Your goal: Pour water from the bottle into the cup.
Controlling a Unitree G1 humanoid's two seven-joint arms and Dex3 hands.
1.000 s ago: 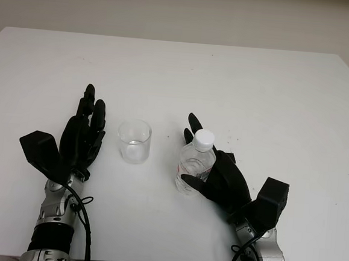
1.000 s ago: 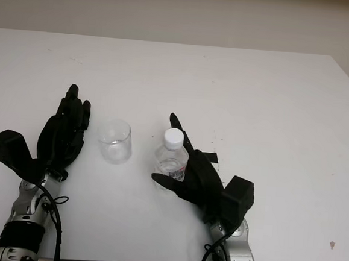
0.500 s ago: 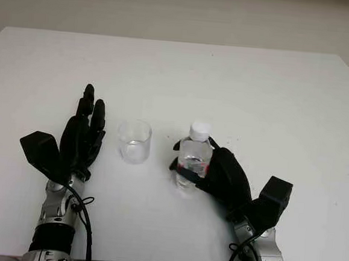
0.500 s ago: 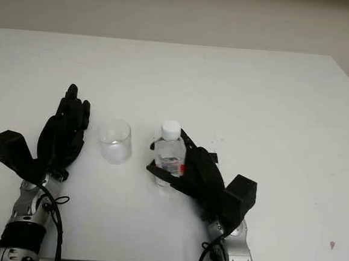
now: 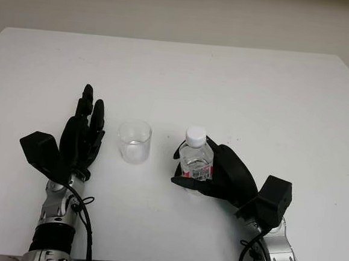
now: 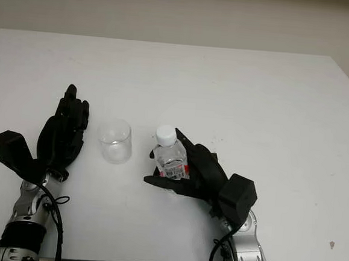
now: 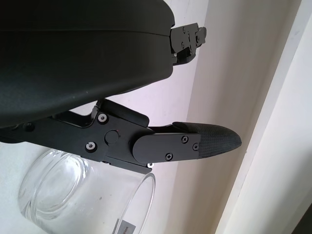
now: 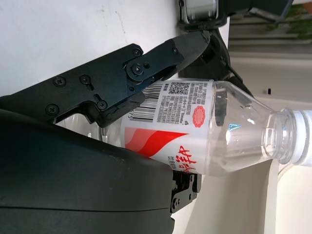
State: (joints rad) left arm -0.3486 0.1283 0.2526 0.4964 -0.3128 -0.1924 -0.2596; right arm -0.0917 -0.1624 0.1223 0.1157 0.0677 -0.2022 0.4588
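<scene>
Left eye view | right robot hand [image 5: 219, 173] grips capped bottle [image 5: 195, 159] | left robot hand [image 5: 82, 136] open beside cup [image 5: 134, 141]

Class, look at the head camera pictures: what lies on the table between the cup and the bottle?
Nothing: bare white table separates the cup from the bottle, seen in both eye views.

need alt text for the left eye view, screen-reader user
The right hand grips a capped clear water bottle near the front of a white table. A clear cup stands beside the bottle, and the open left hand is just beyond the cup.
</scene>
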